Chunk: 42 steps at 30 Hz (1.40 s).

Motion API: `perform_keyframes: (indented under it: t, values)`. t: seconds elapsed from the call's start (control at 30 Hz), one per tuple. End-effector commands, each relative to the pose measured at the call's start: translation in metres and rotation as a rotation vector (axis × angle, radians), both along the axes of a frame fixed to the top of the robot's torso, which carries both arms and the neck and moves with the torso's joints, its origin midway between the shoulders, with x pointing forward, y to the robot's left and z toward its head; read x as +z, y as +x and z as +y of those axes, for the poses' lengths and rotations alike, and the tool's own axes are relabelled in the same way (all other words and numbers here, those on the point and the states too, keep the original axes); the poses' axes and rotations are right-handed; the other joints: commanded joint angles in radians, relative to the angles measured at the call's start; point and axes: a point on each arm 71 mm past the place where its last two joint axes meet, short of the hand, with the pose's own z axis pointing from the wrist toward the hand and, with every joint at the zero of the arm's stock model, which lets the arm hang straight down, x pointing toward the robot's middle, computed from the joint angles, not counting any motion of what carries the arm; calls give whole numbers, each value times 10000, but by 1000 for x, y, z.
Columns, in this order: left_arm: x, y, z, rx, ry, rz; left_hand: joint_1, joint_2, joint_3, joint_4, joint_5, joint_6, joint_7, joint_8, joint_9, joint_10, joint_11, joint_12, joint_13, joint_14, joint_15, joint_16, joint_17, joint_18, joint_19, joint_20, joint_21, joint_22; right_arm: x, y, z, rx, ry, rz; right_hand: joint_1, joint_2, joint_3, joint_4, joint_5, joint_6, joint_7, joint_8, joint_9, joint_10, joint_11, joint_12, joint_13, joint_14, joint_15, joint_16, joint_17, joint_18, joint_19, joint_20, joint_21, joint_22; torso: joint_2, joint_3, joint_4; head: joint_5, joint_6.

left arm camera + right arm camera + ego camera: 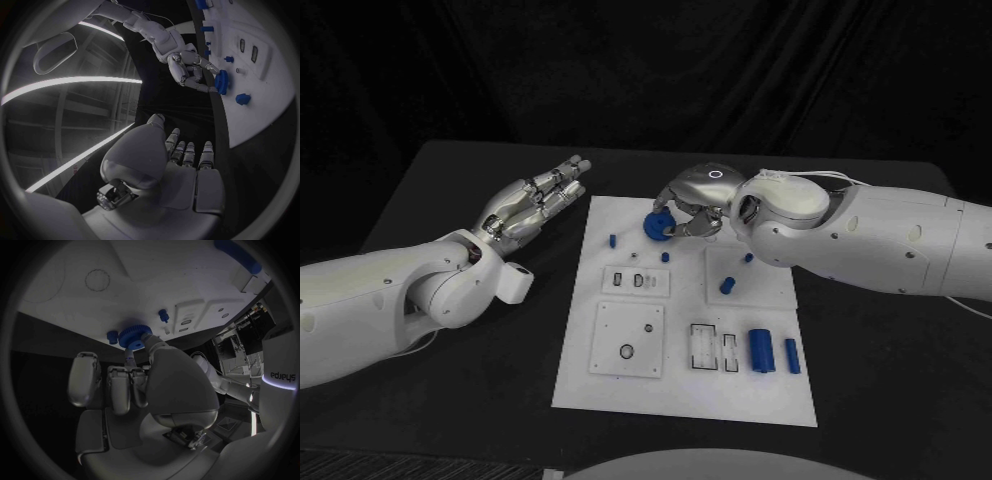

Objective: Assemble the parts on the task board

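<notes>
The right hand [692, 205] is pinching a blue gear [656, 226] at the task board's [687, 398] upper edge, probably seating it; letting it go comes next. The left hand [531, 205] is hovering with fingers apart, holding nothing.

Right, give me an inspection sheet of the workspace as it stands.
Surface: black table, with the white task board in the middle.
Job's things: blue gear at the board's far end, pinched by the right hand; small blue peg standing near the board's left edge; two blue cylinders lying at the near right; a further small blue piece mid-board.
Clutter: nothing seen.
Hands: right hand holds the gear, also plain in its wrist view; left hand hovers left of the board, fingers straight, holding nothing.
Cables: a thin white one along the right arm.
Surroundings: dark backdrop.
</notes>
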Motion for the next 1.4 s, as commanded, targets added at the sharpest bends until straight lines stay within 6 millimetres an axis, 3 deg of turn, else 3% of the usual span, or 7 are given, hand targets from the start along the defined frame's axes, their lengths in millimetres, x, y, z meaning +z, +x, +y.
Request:
perform_keyframes:
  t: [0.03, 0.43, 0.83, 0.97, 1.13, 1.23, 1.4]
  values:
    - [1, 0, -2, -148, -79, -41, 93, -25, 33, -20, 44, 61, 34, 51, 11, 16, 38, -12, 10, -4, 65, -37, -12, 183, -11, 83, -33, -16, -3, 0, -1, -203, -203, 130, -92, -72, 97, -20, -58, -514, 15, -44, -326, 1042, 61, 26, 2629, 1047, 60, 26, 2635, -69, -59, 62, -111, 1803, -7, -3, 12, -8, 17]
    - [0, 0, -3, -208, -73, 17, 111, -5, 64, -33, 52, 92, 61, 63, 15, 15, 63, -15, 10, -4, 83, -37, -12, 184, -11, 99, -33, -16, -5, 1, -2, -370, -386, 275, -55, 4, 312, -126, 106, -1185, -32, -38, -898, 1028, 35, 5, 2615, 1047, 54, 26, 2635, -5, -225, 63, -443, 1719, -6, -2, 9, -21, -14]
    - [0, 0, -1, -189, -63, 28, 117, 2, 78, -39, 51, 88, 76, 64, 14, 12, 76, -23, 8, -4, 95, -37, -12, 184, -11, 108, -33, -16, 0, -1, -12, -409, 83, -89, -52, 27, 360, -156, 33, -1199, -49, 19, -1019, 1038, 18, 20, 2625, 1047, 43, 26, 2635, -8, -219, 58, -427, 1725, -23, 0, -15, 10, 13]
    - [0, -1, 2, -97, -39, 13, 119, 1, 81, -41, 52, 112, 79, 70, 17, 14, 78, -14, 10, -4, 104, -37, -12, 185, -11, 110, -33, -16, 19, -6, -28, -549, 381, -500, -264, 3, 294, -4, -633, -706, -33, 161, -1120, 1042, 27, 26, 2629, 1047, 45, 26, 2635, -30, -163, 55, -327, 1752, -15, -13, -18, 89, 50]
    - [1, -2, 3, -35, -27, 1, 118, -6, 80, -43, 53, 122, 81, 73, 18, 15, 79, -7, 12, -4, 113, -37, -12, 185, -11, 114, -33, -16, 51, -18, -54, -829, 510, -886, -465, -31, 127, 179, -1306, -459, -45, 203, -1187, 1042, 30, 26, 2629, 1047, 50, 26, 2635, -56, -96, 60, -198, 1788, -4, -11, -1, 15, -7]
    - [1, -2, 4, -8, -19, -7, 117, -12, 79, -43, 51, 106, 82, 71, 17, 14, 82, -14, 10, -4, 120, -37, -12, 186, -11, 117, -33, -16, 62, -26, -73, -1114, 595, -1030, -430, -44, 36, 185, -1071, 124, -162, 486, -1004, 1042, -79, 26, 2629, 1047, -66, 26, 2635, -252, 363, -45, 821, 2058, -34, -10, -50, 53, -25]
    - [1, -2, 3, -20, -33, -27, 115, -16, 79, -43, 50, 109, 81, 72, 17, 14, 84, -12, 11, -4, 124, -37, -12, 186, -11, 118, -33, -16, 65, -35, -105, -1695, 775, -784, -311, -106, 12, 151, -600, 264, -204, 646, -851, 1042, -121, 26, 2629, 1047, -101, 26, 2635, -248, 358, -87, 822, 2048, -44, -8, -62, 23, 63]
